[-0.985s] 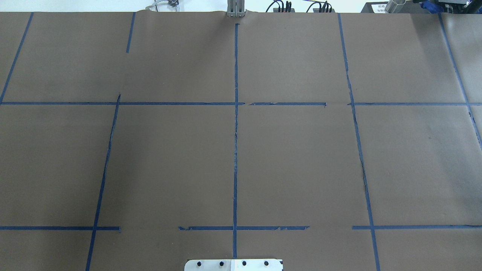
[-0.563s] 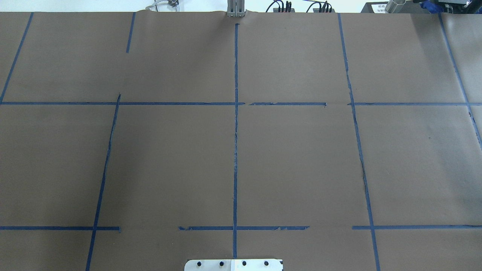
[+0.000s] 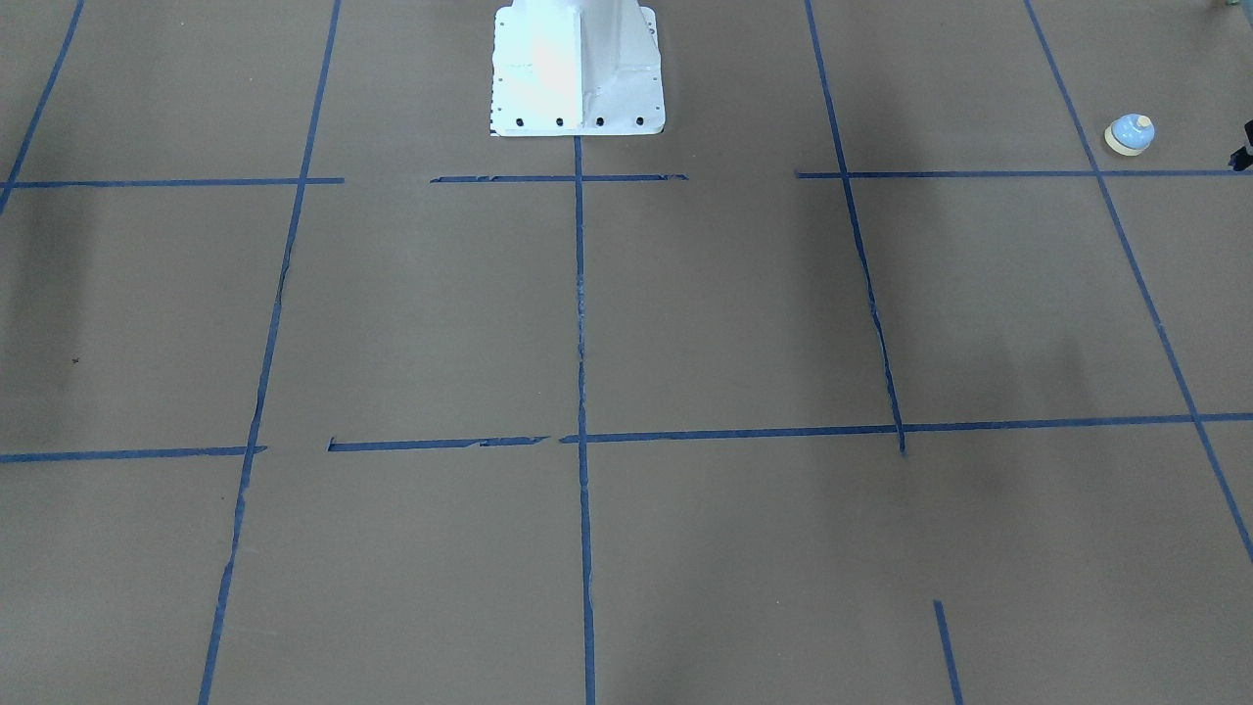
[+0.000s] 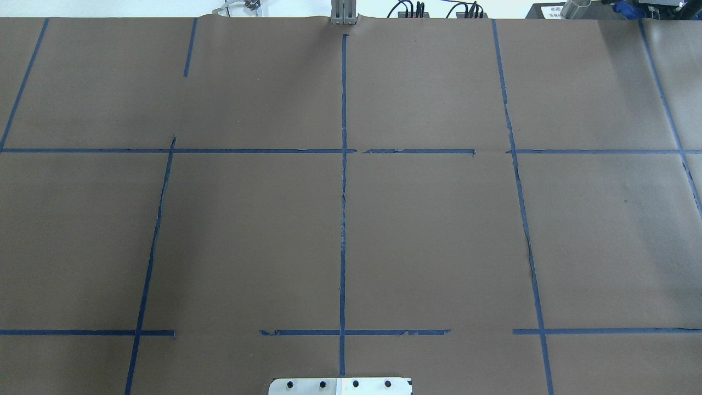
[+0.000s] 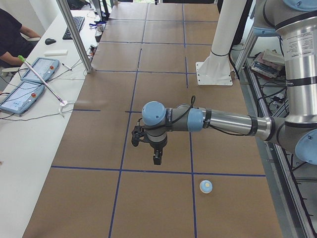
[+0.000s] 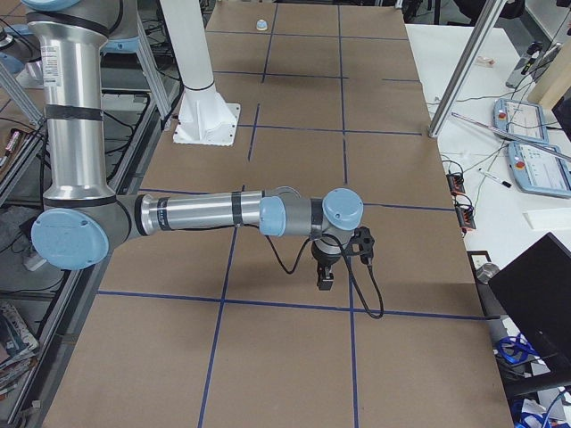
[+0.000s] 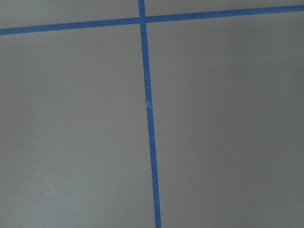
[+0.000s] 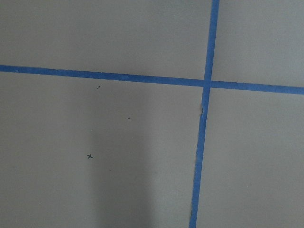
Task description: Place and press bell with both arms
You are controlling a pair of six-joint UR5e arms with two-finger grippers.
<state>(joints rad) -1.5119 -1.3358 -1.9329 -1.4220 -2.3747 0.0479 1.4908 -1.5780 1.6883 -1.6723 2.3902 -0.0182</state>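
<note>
The bell (image 3: 1130, 134), light blue with a cream base, stands upright on the brown table (image 3: 685, 313) on my left side. It also shows in the exterior left view (image 5: 206, 186) and, far off, in the exterior right view (image 6: 261, 24). My left gripper (image 5: 156, 157) hangs point-down above the table, apart from the bell. My right gripper (image 6: 326, 281) hangs point-down over the table's other end, far from the bell. I cannot tell whether either gripper is open or shut. Both wrist views show only paper and blue tape. The overhead view shows no arm and no bell.
The white pedestal (image 3: 578, 69) stands at the table's robot-side edge. Blue tape lines (image 4: 343, 192) divide the brown paper into squares. An operator (image 5: 10, 34) sits by tablets (image 5: 29, 84) on the white side table. A metal post (image 5: 77, 37) stands at the far edge.
</note>
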